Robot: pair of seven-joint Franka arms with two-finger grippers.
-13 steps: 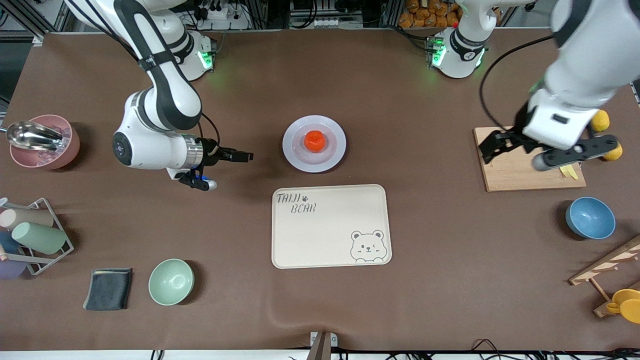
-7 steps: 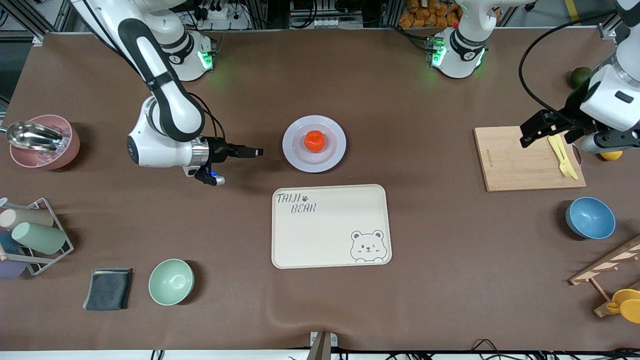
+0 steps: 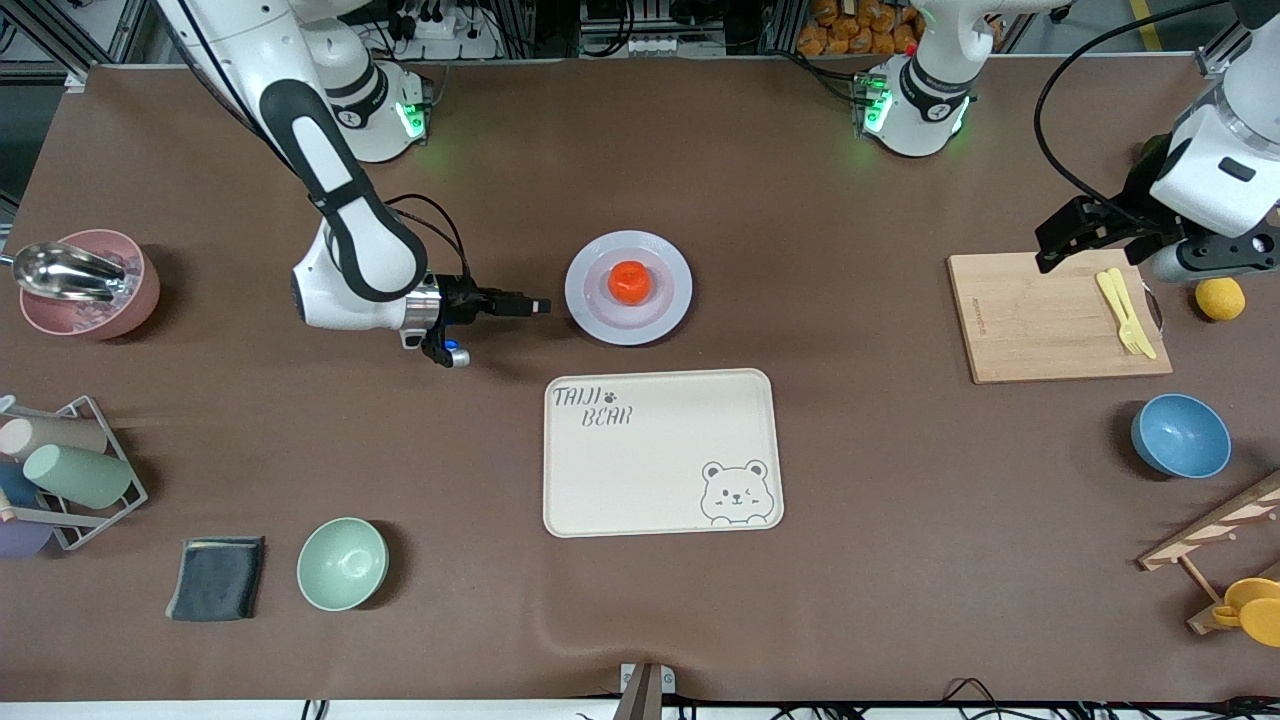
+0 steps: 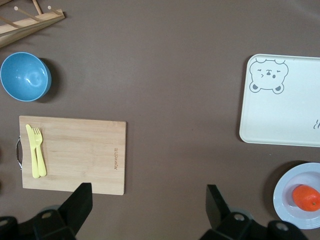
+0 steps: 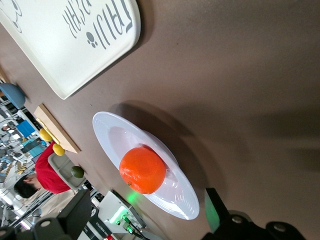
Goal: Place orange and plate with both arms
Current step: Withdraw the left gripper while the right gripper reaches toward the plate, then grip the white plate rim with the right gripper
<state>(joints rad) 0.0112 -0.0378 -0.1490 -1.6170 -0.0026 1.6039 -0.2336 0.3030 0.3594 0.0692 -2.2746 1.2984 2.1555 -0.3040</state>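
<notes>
The orange (image 3: 630, 282) sits in the middle of the pale lavender plate (image 3: 590, 310), which rests on the brown table between the arms' bases and the cream tray. My right gripper (image 3: 540, 305) is low beside the plate, on the side toward the right arm's end, pointing at its rim. The right wrist view shows it open (image 5: 145, 220), with the orange (image 5: 142, 170) and plate (image 5: 112, 135) just ahead of the fingers. My left gripper (image 3: 1060, 240) is open and empty above a corner of the cutting board. The left wrist view (image 4: 147, 205) shows the plate (image 4: 287, 192) and orange (image 4: 306, 197) far off.
The bear-printed tray (image 3: 660, 455) lies nearer the camera than the plate. A wooden cutting board (image 3: 1040, 325) carries yellow cutlery (image 3: 1125, 312), with a lemon (image 3: 1220, 298) and a blue bowl (image 3: 1180, 435) nearby. A green bowl (image 3: 342, 563), a pink bowl (image 3: 85, 285), a cup rack (image 3: 65, 470) and a dark cloth (image 3: 217, 578) are toward the right arm's end.
My right gripper has moved across the table toward the plate's rim. My left arm has swung off the cutting board toward its end of the table, uncovering the yellow cutlery.
</notes>
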